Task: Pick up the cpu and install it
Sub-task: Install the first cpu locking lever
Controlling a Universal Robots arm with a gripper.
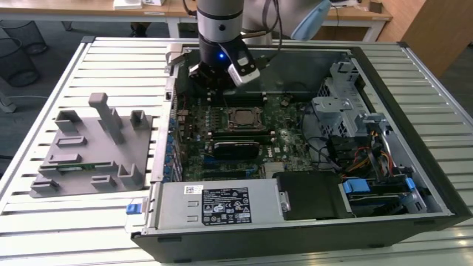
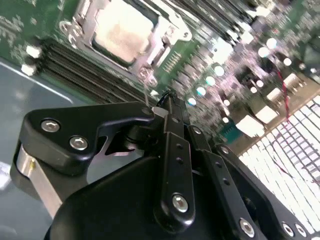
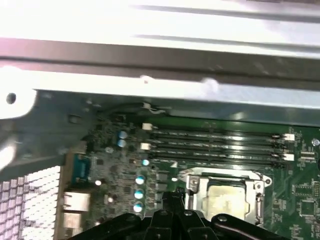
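Inside its socket frame, the cpu (image 1: 242,118) lies just beside the empty pincer (image 2: 167,100) (fingers together).

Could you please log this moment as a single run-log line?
gripper: shut, empty, above motherboard | cpu: seated in socket | location: inside open computer case

power supply label (image 1: 225,205) — print unreadable

- The robot arm (image 1: 219,22) is reaching straight down, wrist vertical.
- Its black gripper (image 1: 209,75) is hanging with its fingers (image 2: 172,130) pressed together, holding nothing.
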